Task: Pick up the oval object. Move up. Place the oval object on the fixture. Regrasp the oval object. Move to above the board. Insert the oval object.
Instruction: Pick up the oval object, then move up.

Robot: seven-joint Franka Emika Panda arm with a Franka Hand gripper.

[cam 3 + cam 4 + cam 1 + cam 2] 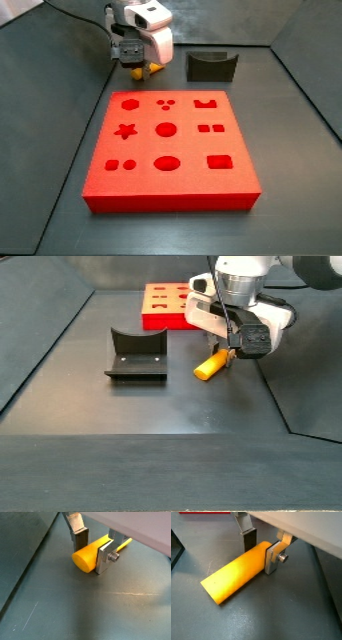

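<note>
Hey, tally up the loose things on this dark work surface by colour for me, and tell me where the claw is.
Yellow-orange: 1, the oval object, lying between the fingers of the claw, beside the board.
Red: 1, the board.
Dark grey-black: 1, the fixture.
Total: 3

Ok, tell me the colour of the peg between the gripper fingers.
Yellow-orange; the oval object, between the gripper's fingers, shows best in a wrist view.

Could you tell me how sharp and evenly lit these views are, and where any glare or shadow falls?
In both wrist views the peg and the gripper astride it are sharp; the mount above is a pale blur, and one fingertip looks dark. In a side view the board is saturated red, its holes barely shaded. In a side view the fixture is dark on a dully reflecting floor.
</note>
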